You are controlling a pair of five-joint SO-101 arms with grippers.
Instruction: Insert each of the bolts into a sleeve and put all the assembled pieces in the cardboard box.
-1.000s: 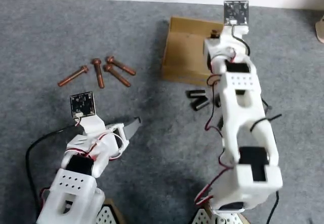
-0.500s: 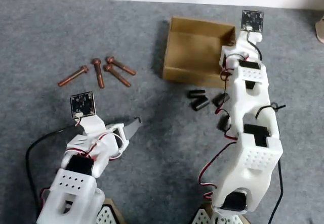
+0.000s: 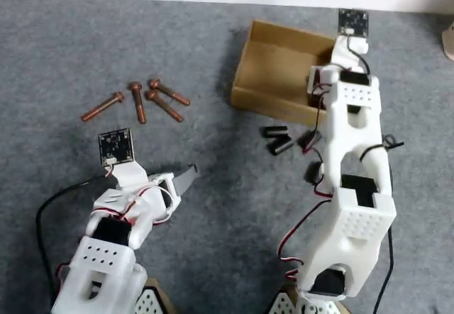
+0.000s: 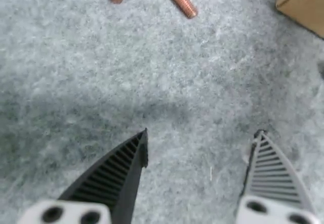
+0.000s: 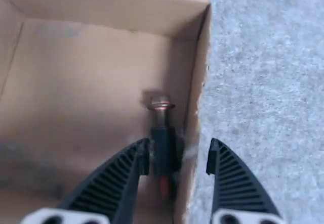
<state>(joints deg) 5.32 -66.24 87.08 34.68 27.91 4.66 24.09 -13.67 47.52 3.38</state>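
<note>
1. Delivery step: right pincer [image 5: 178, 145], jaws apart, hangs over a corner of the cardboard box [image 5: 91, 57], where one bolt-in-sleeve piece [image 5: 163, 138] lies against the wall.
2. Over the grey bench [image 4: 152, 72], the left pincer [image 4: 202, 133] hovers with jaws apart and empty.
3. Four loose bolts [image 3: 138, 101] lie well apart from the black sleeves [image 3: 278, 138] beside the box; the next move likely calls for lifting clear and fetching another pair.

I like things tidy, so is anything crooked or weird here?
The cardboard box sits crooked, and the right end effector straddles its side wall: one finger inside beside the sleeved bolt, one outside.
</note>
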